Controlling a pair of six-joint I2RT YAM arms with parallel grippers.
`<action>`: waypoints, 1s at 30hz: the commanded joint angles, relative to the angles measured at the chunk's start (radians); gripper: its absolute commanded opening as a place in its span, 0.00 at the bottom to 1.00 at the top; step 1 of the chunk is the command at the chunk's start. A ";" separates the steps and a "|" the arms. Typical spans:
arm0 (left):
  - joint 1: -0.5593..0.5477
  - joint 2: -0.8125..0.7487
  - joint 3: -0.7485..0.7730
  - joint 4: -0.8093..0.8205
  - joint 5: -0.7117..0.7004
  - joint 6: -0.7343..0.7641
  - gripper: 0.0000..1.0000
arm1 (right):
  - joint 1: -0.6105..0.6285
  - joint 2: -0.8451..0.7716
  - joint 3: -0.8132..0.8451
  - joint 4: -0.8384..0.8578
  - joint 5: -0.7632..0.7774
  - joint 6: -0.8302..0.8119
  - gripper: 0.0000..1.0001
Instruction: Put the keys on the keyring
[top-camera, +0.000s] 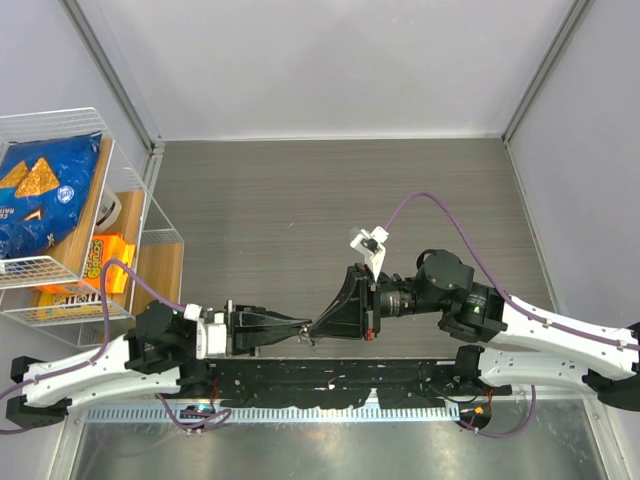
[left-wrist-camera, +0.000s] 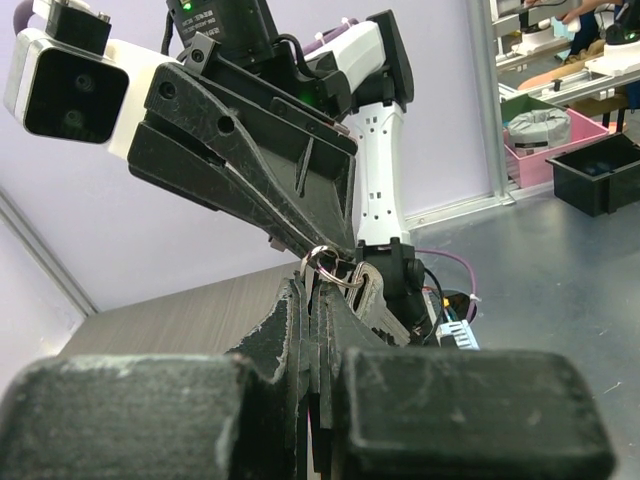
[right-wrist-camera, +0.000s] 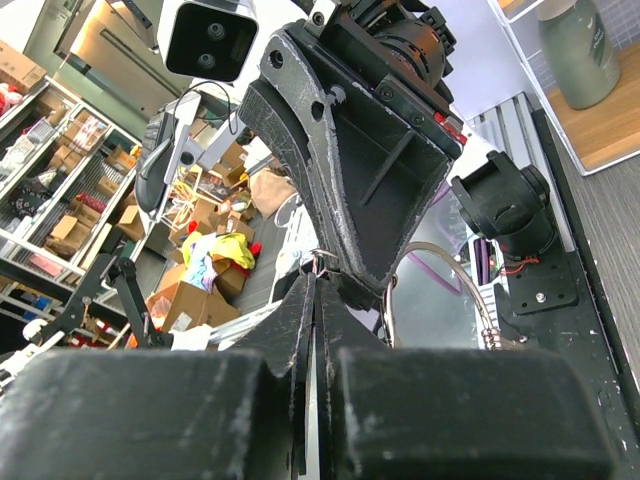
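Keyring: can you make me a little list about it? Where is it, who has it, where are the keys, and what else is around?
keyring: up in the air, over the near edge of the table
keys: bunched right against the ring; whether they are threaded on, cannot tell
left fingers: shut, tips at the ring
right fingers: shut, tips meeting the ring from the other side
who pinches it: cannot tell
also there: blue chip bag in a wire rack, far left

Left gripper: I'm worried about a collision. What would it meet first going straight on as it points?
The right gripper, almost at once: it stands tip to tip with the left gripper, only the keyring between.
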 joint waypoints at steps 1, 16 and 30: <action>-0.001 0.014 0.040 -0.036 -0.045 0.035 0.00 | 0.004 -0.031 0.040 0.058 0.026 -0.002 0.06; -0.002 0.015 0.055 -0.089 -0.062 0.043 0.02 | 0.003 -0.064 0.026 0.026 0.064 -0.009 0.06; -0.002 0.077 0.057 -0.086 -0.143 0.055 0.17 | 0.003 -0.079 0.028 0.009 0.102 -0.026 0.06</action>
